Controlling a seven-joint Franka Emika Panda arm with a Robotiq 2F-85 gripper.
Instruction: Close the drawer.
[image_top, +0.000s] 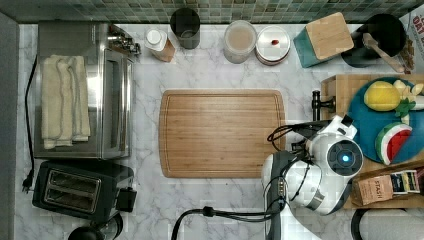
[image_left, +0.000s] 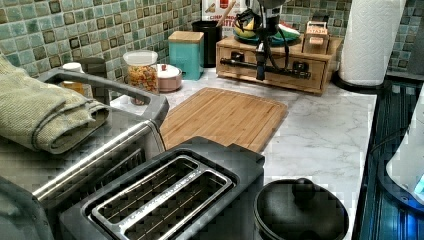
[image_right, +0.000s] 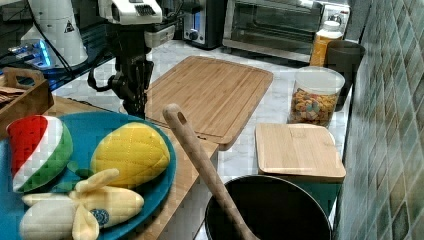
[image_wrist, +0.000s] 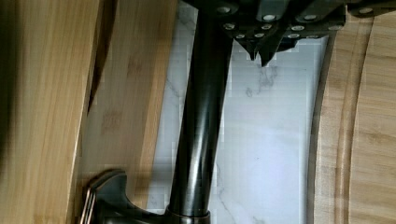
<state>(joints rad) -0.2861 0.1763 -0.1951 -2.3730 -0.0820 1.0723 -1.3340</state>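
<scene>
One pair of fingers (image_wrist: 261, 55), mine, hangs tips-down over the marble bench (image_wrist: 273, 140). The two tips are pressed together, with nothing between them.

(a) Wrist view. The drawer (image_wrist: 135, 93) lies on one side of my fingers. Its long black bar handle (image_wrist: 201, 116) runs right alongside the tips, outside them and not clasped. I cannot tell whether the bar and the nearer tip are touching. Beyond the bar is the light-wood front panel. A narrow dark seam separates that panel from the wood behind it. On the opposite side of my fingers, across a strip of bare marble, is the grooved edge of the cutting board (image_wrist: 364, 140).

(b) Left view. My fingers (image_left: 260, 70) cross in front of the handle (image_left: 240, 64) near the middle of its length. The drawer front (image_left: 280, 76) directly behind them sits about level with its wooden housing.

(c) Right view. My fingers (image_right: 134, 102) point down between the cutting board (image_right: 210, 92) and the edge of the wooden top (image_right: 187, 172).

(d) Top view. My arm covers most of the handle; one end (image_top: 316, 102) stands on its post just beside the wooden top (image_top: 340, 87). That top carries a blue plate (image_top: 360, 120) of toy fruit. The cutting board (image_top: 222, 132) is centred on the bench (image_top: 150, 75), on the far side of my fingers from the drawer.
</scene>
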